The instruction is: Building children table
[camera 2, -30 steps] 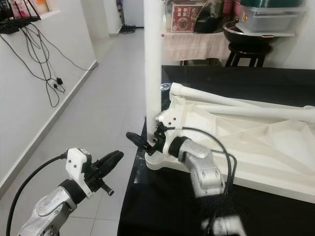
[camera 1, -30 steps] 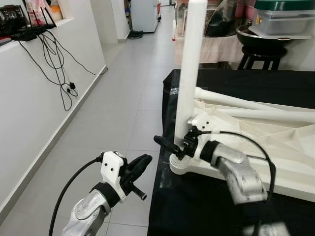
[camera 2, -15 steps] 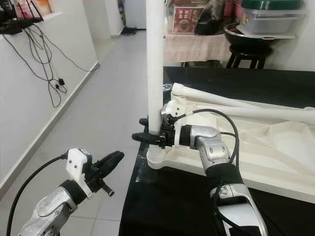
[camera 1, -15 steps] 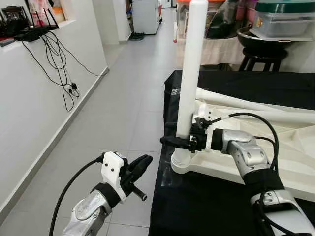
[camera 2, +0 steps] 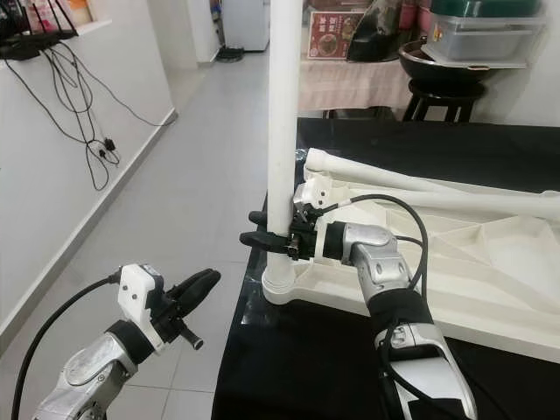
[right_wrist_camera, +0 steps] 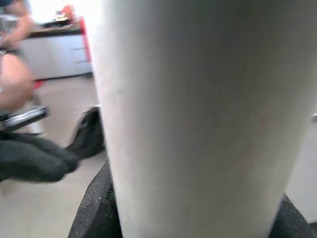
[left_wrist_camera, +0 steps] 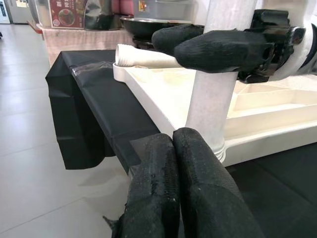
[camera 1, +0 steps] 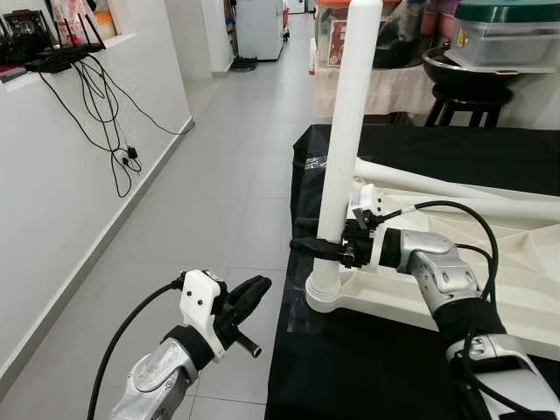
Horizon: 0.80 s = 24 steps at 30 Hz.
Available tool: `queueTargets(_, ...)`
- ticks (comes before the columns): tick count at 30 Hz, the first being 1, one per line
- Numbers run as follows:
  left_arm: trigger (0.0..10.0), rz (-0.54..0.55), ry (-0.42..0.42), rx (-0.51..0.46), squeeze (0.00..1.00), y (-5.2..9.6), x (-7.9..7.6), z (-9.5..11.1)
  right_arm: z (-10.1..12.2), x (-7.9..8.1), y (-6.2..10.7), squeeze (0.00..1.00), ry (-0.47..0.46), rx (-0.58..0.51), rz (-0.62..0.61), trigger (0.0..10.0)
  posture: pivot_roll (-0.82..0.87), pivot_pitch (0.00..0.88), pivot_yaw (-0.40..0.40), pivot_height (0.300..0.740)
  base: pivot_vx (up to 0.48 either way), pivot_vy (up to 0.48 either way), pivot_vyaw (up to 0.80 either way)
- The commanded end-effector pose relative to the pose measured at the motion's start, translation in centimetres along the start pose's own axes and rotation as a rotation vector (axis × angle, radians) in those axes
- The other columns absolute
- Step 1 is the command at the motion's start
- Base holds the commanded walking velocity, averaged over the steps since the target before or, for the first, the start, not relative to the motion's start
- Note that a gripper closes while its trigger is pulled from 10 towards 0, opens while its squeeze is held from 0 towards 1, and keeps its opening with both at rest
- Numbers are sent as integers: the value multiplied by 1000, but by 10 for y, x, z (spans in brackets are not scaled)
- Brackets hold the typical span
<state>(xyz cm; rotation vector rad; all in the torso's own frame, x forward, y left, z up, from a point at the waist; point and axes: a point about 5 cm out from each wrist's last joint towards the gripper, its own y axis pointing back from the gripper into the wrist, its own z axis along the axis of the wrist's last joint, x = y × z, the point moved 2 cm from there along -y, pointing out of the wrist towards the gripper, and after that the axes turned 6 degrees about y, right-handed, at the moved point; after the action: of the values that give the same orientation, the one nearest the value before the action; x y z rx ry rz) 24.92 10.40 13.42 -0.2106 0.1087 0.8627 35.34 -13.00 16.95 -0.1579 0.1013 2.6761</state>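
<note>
Nearest, the left gripper (camera 1: 254,290) hangs over the grey tiled floor (camera 1: 219,201), fingers pressed together, holding nothing. Beyond it, the right gripper (camera 1: 322,248) clamps the upright white cylindrical table leg (camera 1: 344,149), seated in the corner of the overturned white plastic tabletop (camera 1: 490,254) on a black-covered surface (camera 1: 420,149).

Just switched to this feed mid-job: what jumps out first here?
The tall white table leg stands upright in the corner socket of the upside-down white tabletop, which lies on a black-covered surface. The right gripper is clamped around the leg just above the socket. The left gripper hangs shut over the tiled floor, beside the table's edge.
</note>
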Motion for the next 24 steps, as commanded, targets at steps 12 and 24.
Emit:
queueTargets(12,10000,-2,1,19,0,3,5,-1,-34,21,1,0,-19,149,-775,0,-30,8,19,740,0,0,0)
queueTargets(24,10000,5,0,21,0,3,5,-2,-18,46,-24,188,-57,119,-380,10000,-28,0,30,740,0,0,0)
